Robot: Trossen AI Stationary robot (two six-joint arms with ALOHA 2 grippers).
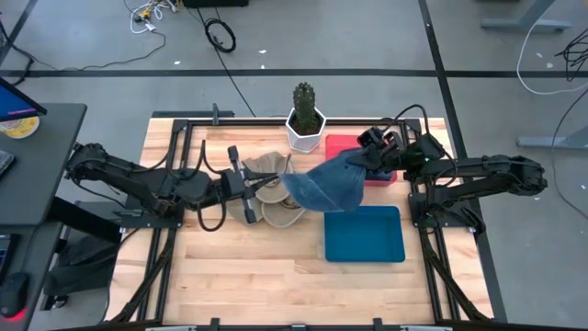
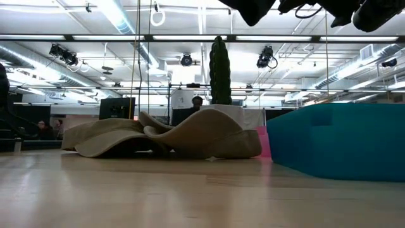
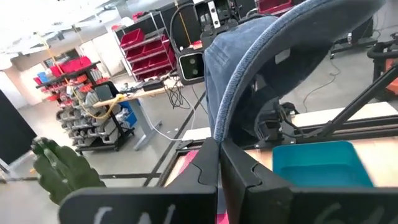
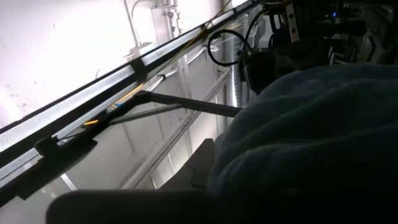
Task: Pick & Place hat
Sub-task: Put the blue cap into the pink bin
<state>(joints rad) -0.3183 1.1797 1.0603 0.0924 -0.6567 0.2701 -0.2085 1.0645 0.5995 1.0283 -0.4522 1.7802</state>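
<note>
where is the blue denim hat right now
In the high view the blue denim hat hangs above the table's middle, held between the left gripper and right gripper, just behind the blue tray and right of the tan hats.

No readable text, label, brand, number or sign anywhere: none on the table, on the things lying on it, on the arms, or on the shelves and bins in the room behind.
</note>
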